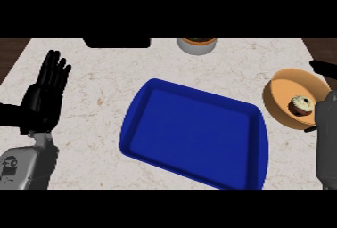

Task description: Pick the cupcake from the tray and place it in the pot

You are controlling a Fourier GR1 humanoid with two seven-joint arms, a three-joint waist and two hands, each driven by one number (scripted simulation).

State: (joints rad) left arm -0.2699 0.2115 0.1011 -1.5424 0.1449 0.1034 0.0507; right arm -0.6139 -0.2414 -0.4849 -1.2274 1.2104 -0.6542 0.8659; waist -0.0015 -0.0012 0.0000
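One cupcake (302, 105) is observed lying inside the orange pot (281, 91) at the right of the worktop (105, 80), well apart from the blue tray (191, 133), on which nothing is seen. The placing step is judged complete or at its close. Of the right arm, only a grey forearm (326, 133) and a black finger are seen beside the pot; the rest of its hand is not made out, so its state cannot be told. The left hand (45, 93) is held open, fingers straight and upright, resting at the left edge and holding nothing. A second vessel (196, 45) is noted at the far edge. The next move is judged to call for the right arm to be drawn clear of the pot without the rim being disturbed.
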